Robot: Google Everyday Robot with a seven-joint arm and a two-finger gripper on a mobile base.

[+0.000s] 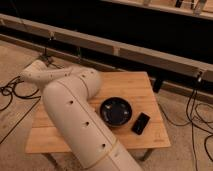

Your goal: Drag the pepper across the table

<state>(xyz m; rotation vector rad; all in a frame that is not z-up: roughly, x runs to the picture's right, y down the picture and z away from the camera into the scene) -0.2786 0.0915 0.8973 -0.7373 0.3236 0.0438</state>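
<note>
approach step: arm (pixel 75 115) over left of table (pixel 135 85), hand hidden behind it, grip state can't tell; pepper unseen; next likely needs reaching pepper, contact, then drag

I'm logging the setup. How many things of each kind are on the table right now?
Black bowl: 1
Small flat black block: 1
Pepper: 0 in view
Total: 2 seen on the table
The arm covers the table's left part, so more may lie there. The gripper is not in view.
</note>
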